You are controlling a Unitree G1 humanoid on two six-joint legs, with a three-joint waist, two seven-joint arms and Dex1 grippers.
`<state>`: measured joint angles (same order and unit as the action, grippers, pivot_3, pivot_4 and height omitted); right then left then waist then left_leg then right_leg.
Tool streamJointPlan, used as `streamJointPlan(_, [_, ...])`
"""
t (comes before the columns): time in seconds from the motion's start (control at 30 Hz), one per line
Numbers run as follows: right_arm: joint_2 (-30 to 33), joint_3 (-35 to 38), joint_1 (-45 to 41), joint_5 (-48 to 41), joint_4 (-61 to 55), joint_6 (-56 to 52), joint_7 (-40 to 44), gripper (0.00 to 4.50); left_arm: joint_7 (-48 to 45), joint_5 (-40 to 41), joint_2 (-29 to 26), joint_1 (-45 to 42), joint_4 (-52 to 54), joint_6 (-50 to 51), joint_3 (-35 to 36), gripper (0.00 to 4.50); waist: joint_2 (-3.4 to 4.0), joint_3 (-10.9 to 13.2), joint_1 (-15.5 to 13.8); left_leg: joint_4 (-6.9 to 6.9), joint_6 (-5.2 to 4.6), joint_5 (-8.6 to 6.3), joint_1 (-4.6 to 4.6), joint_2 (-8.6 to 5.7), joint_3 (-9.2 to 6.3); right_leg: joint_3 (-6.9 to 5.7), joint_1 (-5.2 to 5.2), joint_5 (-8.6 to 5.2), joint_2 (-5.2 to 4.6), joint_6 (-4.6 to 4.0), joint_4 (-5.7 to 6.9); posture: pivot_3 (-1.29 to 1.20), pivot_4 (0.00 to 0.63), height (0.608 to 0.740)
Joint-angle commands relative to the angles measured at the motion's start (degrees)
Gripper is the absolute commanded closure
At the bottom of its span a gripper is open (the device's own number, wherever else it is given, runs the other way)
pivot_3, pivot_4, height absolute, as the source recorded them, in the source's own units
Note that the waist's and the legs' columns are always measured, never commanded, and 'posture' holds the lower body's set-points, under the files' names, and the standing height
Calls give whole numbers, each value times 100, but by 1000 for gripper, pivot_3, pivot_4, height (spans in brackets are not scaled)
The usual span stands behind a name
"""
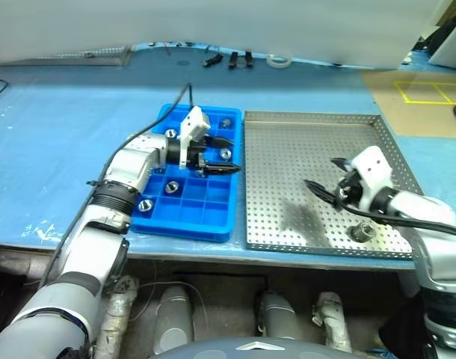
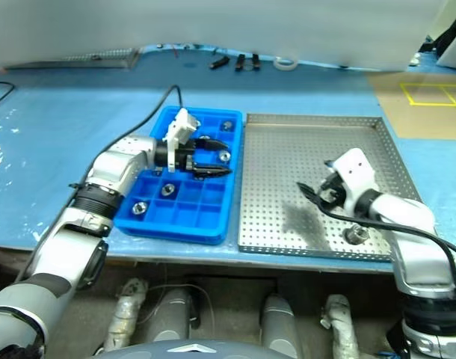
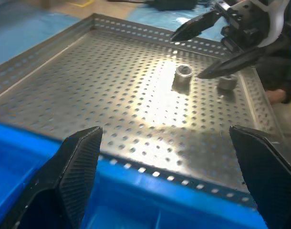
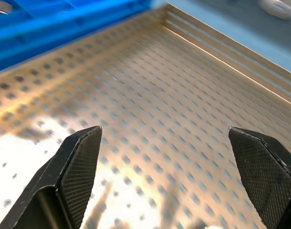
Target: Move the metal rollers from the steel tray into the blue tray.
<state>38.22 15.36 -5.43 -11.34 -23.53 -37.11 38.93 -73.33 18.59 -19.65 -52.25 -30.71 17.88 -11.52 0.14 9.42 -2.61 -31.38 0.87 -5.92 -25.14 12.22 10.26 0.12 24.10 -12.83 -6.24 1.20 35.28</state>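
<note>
Nearest me, 1 metal roller (image 1: 363, 231) lies in the steel tray (image 1: 288, 149), beside my right gripper (image 1: 327, 178), spread wide and empty. My left gripper (image 1: 226, 155), likewise wide and empty, hovers over the blue tray (image 1: 185, 212), which holds several rollers.

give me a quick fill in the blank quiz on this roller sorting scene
1. The left gripper hovers over the ____ tray.
2. The right gripper hangs over the steel tray with its jaws ____.
3. The floor of the steel tray is ____ with small holes.
4. In the left wrist view, ____ metal rollers stand on the steel tray.

Missing words: blue; open; perforated; two
</note>
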Motion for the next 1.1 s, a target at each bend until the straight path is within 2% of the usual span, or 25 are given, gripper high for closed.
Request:
streamJointPlan(0.03, [118,539,297,-16,-222,66,-200,34,-218,-95,160,-199,-71,-199,-50,0,0,0,74,-4,-2,-1,4,1,4,3,0,0,0,0,0,-396,150,740])
streamJointPlan(0.17, [-77,469,354,102,180,265,-581,34,-256,-155,377,-243,-183,-258,-31,0,1,0,216,-12,-4,-2,15,3,7,7,-9,2,0,-4,2,-406,150,740])
streamJointPlan(0.33, [-370,174,139,47,614,340,-783,34,-261,-156,397,-159,-76,-160,36,0,1,-1,291,-20,-11,-6,12,4,8,8,-10,4,0,-6,2,-381,150,740])
streamJointPlan(0.7, [-329,-171,-313,222,1973,863,-787,34,-123,-149,118,271,485,172,85,0,3,-1,253,-58,-44,-27,0,3,10,4,-22,4,-6,-7,0,-322,150,740])
streamJointPlan(0.97, [-489,-493,-518,285,2222,1013,-883,34,-30,-151,103,355,609,245,88,0,3,-1,183,-76,-52,-33,5,3,10,6,-36,4,-9,-7,0,-314,150,740])
streamJointPlan(1.1, [-489,-533,-487,260,2211,1041,-886,830,-10,-151,93,377,631,250,87,0,3,-1,178,-74,-53,-34,3,4,10,5,-35,4,-8,-7,-2,-313,150,740])
